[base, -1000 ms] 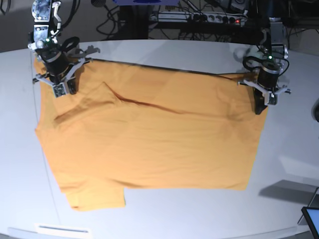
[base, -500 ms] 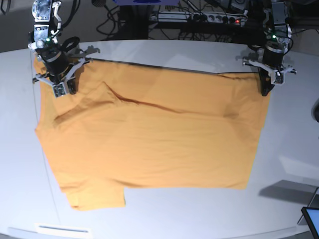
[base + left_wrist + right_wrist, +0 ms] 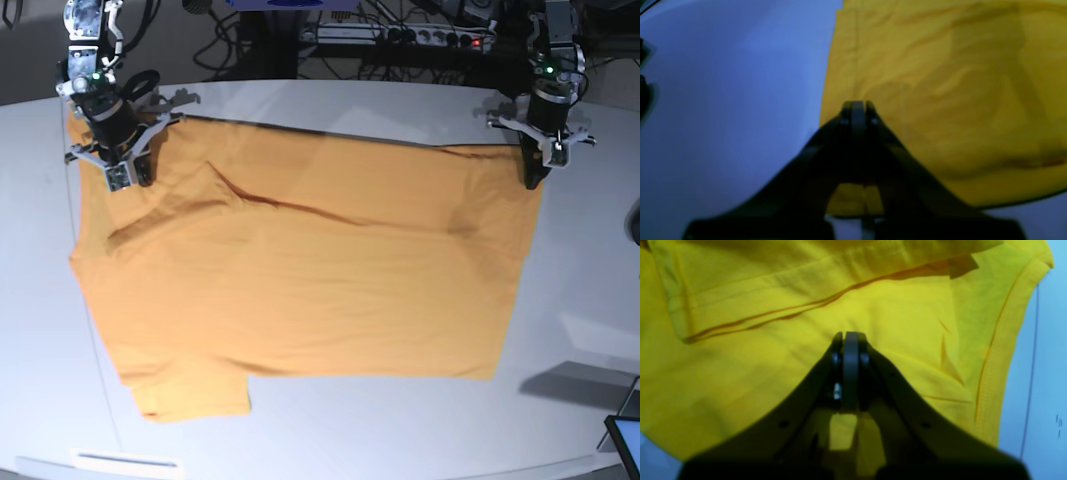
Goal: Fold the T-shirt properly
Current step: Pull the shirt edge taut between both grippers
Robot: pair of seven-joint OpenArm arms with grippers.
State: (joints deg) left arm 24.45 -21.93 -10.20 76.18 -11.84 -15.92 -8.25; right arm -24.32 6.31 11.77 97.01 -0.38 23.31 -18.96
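The T-shirt (image 3: 300, 280) lies flat on the counter (image 3: 580, 290) — the left claw (image 3: 531, 180) and right claw (image 3: 125, 178), each pressed together and holding nothing, sit over its far corners.

White table (image 3: 330, 440) bears the spread T-shirt (image 3: 300, 270).

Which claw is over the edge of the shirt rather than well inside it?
The left claw: its tips sit at the shirt border with bare table beside them. The right claw has cloth all around.

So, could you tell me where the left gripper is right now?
In the base view the left gripper is at far right, shut, over the T-shirt's far right corner.
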